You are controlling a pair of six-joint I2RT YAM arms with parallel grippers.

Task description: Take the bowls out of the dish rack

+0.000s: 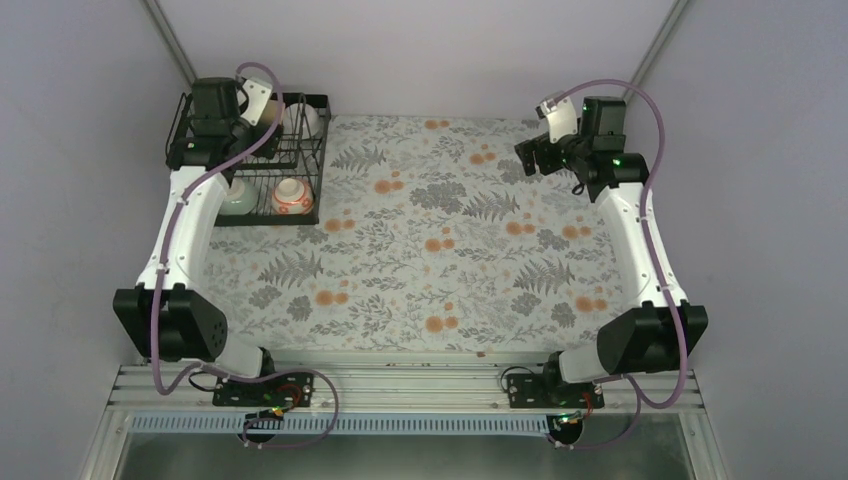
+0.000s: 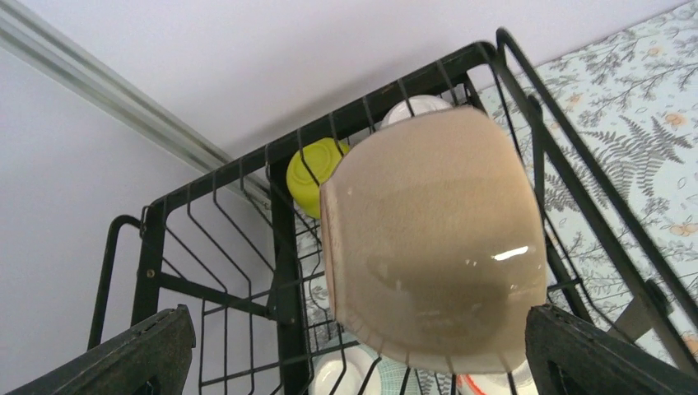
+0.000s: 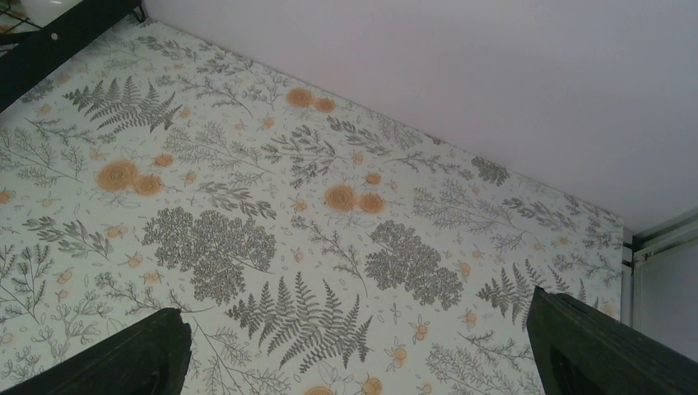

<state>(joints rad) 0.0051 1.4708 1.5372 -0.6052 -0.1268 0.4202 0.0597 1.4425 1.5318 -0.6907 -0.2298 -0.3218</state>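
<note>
So the left end effector is seen parked over the dish rack with its jaws spread wide and nothing pinched. A glossy tan bowl is framed right between the fingers, tipped on its side with the rim turned toward the left finger. It's close to the right finger and well off the left one, and contact can't be confirmed. Just beyond it a white bowl is peeking out, and a yellow-green piece is lodged ahead and to the left, by the rack's far wall. In the top view, a pale green bowl and a red-orange patterned bowl are spotted behind the end effector, at the rack's near end. The right end effector is held wide open too, with only the floral worktop under it.
</note>
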